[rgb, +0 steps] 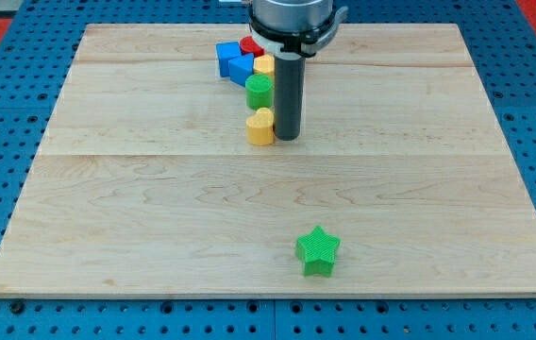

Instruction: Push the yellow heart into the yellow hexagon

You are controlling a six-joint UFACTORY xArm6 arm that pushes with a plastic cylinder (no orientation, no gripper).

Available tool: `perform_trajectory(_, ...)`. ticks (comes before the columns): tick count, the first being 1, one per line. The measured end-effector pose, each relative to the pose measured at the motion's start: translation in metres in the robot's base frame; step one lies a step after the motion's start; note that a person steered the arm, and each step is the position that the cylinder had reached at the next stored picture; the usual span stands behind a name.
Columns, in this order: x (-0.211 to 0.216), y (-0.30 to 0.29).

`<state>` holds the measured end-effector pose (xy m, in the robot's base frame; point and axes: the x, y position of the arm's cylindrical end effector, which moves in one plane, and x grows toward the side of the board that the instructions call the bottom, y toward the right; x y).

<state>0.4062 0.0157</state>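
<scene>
The yellow heart point(260, 126) lies on the wooden board point(155, 189) a little above the centre. My tip point(287, 138) stands right beside it, touching its right side. Above the heart is a green round block point(259, 91), and above that the yellow hexagon point(264, 65), partly hidden by the rod. The heart and the hexagon are apart, with the green block between them.
Two blue blocks point(233, 60) and a red block point(251, 46) cluster at the view's top left of the hexagon. A green star point(318, 249) lies alone near the view's bottom. The board's edges meet a blue perforated table point(4, 113).
</scene>
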Motion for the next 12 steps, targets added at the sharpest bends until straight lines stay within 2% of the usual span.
perform_trajectory(1, 0.058, -0.005)
perform_trajectory(2, 0.04, -0.043)
perform_trajectory(3, 0.021, -0.039)
perform_trajectory(6, 0.0, -0.048)
perform_trajectory(8, -0.023, 0.014)
perform_trajectory(10, -0.075, 0.01)
perform_trajectory(11, -0.077, 0.007)
perform_trajectory(12, -0.06, 0.067)
